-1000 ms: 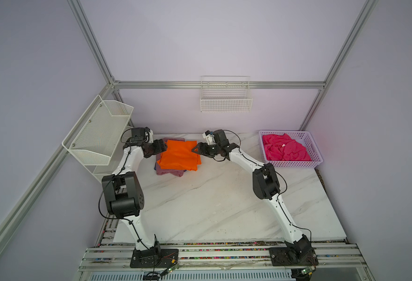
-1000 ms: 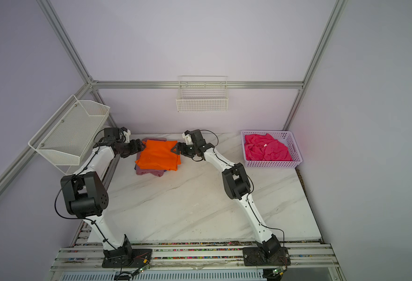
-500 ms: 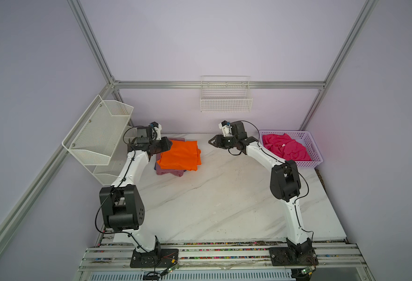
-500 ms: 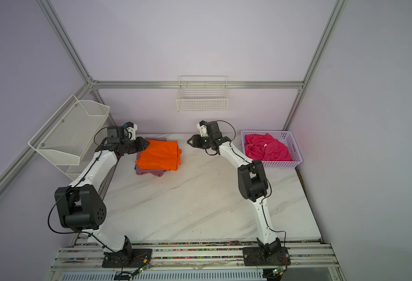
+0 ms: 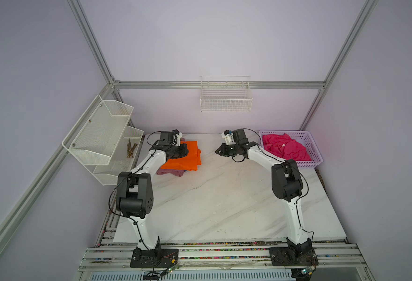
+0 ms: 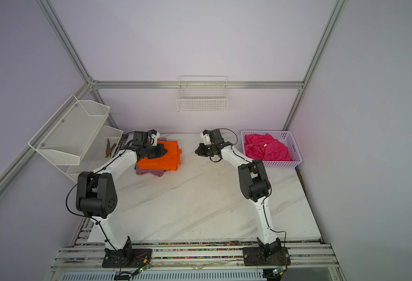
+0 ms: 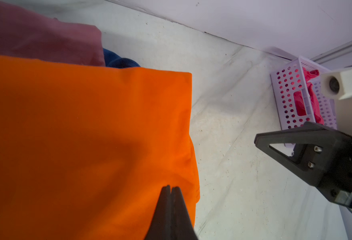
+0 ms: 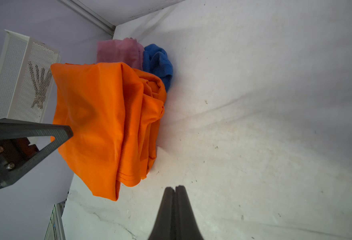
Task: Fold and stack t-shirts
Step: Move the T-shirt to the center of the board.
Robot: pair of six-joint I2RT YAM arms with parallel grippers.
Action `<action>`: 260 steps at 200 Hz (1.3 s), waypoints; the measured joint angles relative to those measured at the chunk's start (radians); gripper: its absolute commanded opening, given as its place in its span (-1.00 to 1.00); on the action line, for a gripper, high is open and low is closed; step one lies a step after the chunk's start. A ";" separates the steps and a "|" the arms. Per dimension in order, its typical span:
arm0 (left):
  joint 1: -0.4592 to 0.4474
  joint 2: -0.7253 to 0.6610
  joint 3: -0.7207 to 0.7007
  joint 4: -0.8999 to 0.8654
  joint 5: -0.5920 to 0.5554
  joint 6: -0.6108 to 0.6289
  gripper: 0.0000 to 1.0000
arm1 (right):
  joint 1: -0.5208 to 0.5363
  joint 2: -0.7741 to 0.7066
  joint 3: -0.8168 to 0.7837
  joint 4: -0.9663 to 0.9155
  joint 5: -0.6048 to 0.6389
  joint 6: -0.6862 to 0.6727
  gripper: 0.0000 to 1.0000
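Left gripper (image 7: 171, 189) and right gripper (image 8: 176, 188) both pinched together, empty. Pink shirt (image 5: 285, 150) in basket (image 5: 309, 164) (soft, light, crumpled) probably wants grabbing at a raised fold near collar.

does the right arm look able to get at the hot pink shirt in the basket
Probably yes: the hot pink shirt lies uncovered in the open-topped basket, just beside the right arm. The right end effector is shut and points away from it, so it would need to turn and open.
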 measured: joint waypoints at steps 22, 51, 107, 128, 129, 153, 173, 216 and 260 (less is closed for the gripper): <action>0.001 0.007 -0.001 0.020 -0.058 -0.013 -1.00 | -0.015 -0.001 -0.003 0.000 0.000 -0.004 -1.00; 0.001 0.070 0.008 0.023 -0.108 -0.033 -1.00 | -0.030 -0.011 -0.004 -0.003 0.001 -0.010 -1.00; -0.012 0.200 0.066 -0.002 -0.187 -0.072 -1.00 | -0.055 -0.068 -0.010 -0.036 0.011 -0.038 -1.00; -0.018 0.229 0.108 -0.021 -0.213 -0.077 -1.00 | -0.062 -0.082 -0.010 -0.045 0.013 -0.047 -1.00; -0.018 0.230 0.109 -0.021 -0.214 -0.077 -1.00 | -0.063 -0.083 -0.010 -0.045 0.013 -0.047 -1.00; -0.019 0.256 0.136 -0.025 -0.218 -0.077 -1.00 | -0.071 -0.085 -0.014 -0.055 0.014 -0.055 -1.00; -0.018 0.256 0.137 -0.024 -0.216 -0.070 -1.00 | -0.076 -0.085 -0.027 -0.062 0.015 -0.063 -1.00; 0.014 0.242 0.083 0.027 -0.166 -0.045 -1.00 | -0.080 -0.085 -0.039 -0.075 0.015 -0.069 -1.00; 0.082 0.206 0.029 0.060 -0.130 -0.041 -1.00 | -0.080 -0.085 -0.039 -0.074 0.012 -0.066 -1.00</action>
